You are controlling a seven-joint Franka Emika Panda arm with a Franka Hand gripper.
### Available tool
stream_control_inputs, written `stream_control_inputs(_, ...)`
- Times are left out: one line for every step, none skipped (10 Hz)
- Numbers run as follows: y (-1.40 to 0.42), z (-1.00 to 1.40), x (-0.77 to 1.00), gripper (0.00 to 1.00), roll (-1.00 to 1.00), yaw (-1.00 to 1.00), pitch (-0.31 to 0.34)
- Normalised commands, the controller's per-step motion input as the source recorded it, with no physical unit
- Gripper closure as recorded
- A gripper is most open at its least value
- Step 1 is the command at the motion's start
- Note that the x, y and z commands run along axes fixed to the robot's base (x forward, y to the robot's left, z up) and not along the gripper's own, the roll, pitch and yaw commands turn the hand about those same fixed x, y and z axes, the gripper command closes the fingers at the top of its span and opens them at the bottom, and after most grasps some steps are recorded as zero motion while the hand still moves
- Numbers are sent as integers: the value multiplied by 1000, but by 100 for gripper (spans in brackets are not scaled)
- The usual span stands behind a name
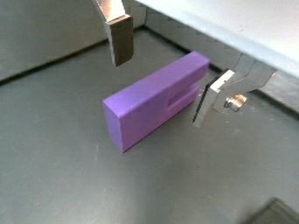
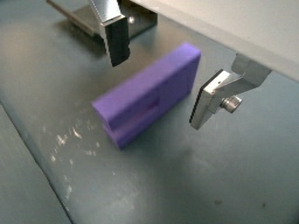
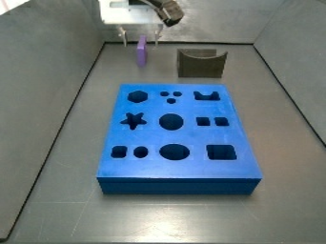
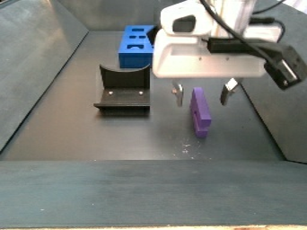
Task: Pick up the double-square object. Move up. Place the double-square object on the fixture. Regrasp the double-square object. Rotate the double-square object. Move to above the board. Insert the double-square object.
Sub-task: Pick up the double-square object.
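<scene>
Hovered with end effector (image 1: 163, 79) spread wide and empty over the double-square object (image 1: 158, 102) lying near the floor's far edge beside the fixture (image 3: 200, 63), pickup and later steps pending.

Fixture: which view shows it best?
A side view: the fixture shows whole, its upright and base plate. The opposite side view shows its notched top, smaller. A wrist view catches a corner. The gripper hangs over the purple piece.
</scene>
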Motion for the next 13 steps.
stream_control_inputs(34, -526, -114, 0, 74, 0, -300)
stream_control_inputs(0, -394, 0, 0, 0, 0, -263)
stream_control_inputs(0, -349, 0, 0, 0, 0, -260)
stream_control_inputs(0, -260, 0, 0, 0, 0, -260)
stream_control_inputs(-6, -86, -63, 0, 0, 0, -169)
stream_control_inputs(0, 0, -123, 0, 0, 0, -89)
stream_control_inputs(0, -9, 0, 0, 0, 0, -11)
stream_control_inputs(-66, -40, 0, 0, -40, 0, -17)
stream_control_inputs(-77, -17, 0, 0, -34, 0, 0)
stream_control_inputs(0, 0, 0, 100, 0, 0, 0)
stream_control_inputs(0, 0, 0, 100, 0, 0, 0)
stream_control_inputs(0, 0, 0, 100, 0, 0, 0)
stream_control_inputs(0, 0, 0, 100, 0, 0, 0)
